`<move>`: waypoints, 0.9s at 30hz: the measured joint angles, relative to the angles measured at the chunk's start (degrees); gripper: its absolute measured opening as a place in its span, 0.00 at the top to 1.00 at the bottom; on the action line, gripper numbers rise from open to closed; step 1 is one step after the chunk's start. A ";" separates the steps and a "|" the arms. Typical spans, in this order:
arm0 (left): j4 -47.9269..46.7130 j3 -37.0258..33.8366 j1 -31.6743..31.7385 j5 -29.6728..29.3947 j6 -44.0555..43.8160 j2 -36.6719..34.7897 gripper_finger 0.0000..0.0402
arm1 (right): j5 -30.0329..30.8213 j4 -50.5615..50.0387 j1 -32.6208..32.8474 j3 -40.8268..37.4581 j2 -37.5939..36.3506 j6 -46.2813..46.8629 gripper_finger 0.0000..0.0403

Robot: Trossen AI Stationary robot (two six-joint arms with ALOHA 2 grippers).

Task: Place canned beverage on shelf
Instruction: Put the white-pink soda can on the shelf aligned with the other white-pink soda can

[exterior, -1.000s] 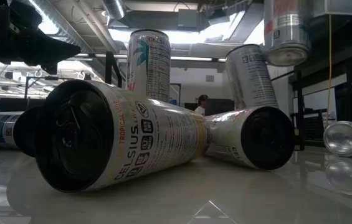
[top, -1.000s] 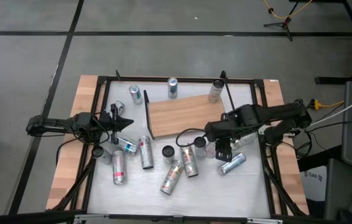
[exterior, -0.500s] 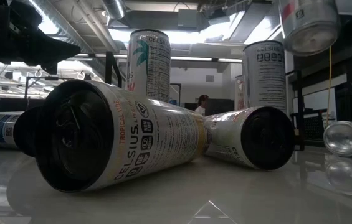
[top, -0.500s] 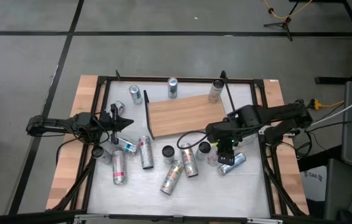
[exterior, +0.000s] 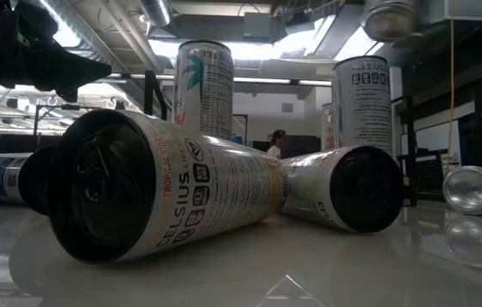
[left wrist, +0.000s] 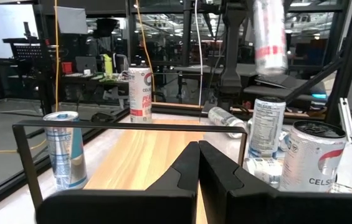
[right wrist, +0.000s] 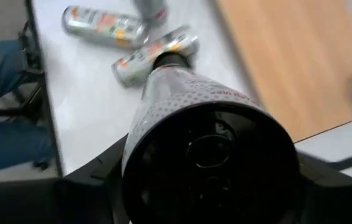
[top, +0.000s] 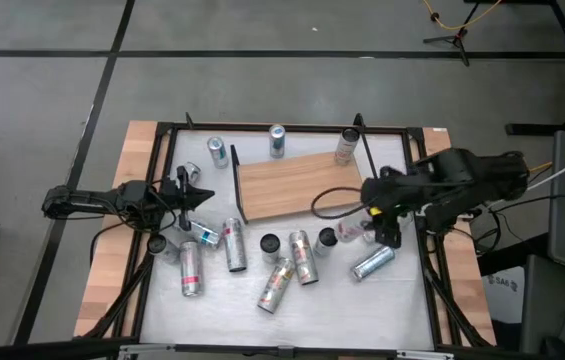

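One can (right wrist: 207,124) sits clamped in the right gripper (top: 384,222), lifted off the white table (top: 322,300) just off the shelf (top: 297,183) at its 4 o'clock corner. At the shelf's 9 o'clock, the left gripper (left wrist: 197,163) waits with fingers pressed together, empty.

Two dark jointed arms, black cables looping, black wedge-shaped fingers (left wrist: 185,171).
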 joint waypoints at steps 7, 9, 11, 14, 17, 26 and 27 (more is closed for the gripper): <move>-0.02 0.01 0.02 0.00 0.01 0.00 1.00 | 9.75 0.04 -3.50 0.00 -2.27 -10.39 0.38; 0.00 0.02 0.00 0.00 0.00 0.00 1.00 | 9.70 0.06 -6.69 0.00 -2.22 -13.84 0.38; -0.02 0.00 0.01 0.00 0.00 -0.01 1.00 | 9.76 0.10 -10.01 0.00 -1.93 -17.97 0.38; -0.02 0.02 0.00 -0.02 0.00 0.00 1.00 | 9.41 0.16 -14.98 0.00 -0.96 -24.20 0.38; -0.02 0.00 0.01 -0.02 0.00 0.00 1.00 | 8.24 0.50 -19.56 0.00 0.50 -29.76 0.38; -0.03 0.01 0.01 -0.05 0.00 -0.01 1.00 | 3.86 0.15 -30.99 -0.04 5.41 -38.23 0.38; -0.03 0.00 0.00 -0.05 0.00 0.00 1.00 | 3.14 0.17 -32.02 -0.09 5.89 -38.80 0.38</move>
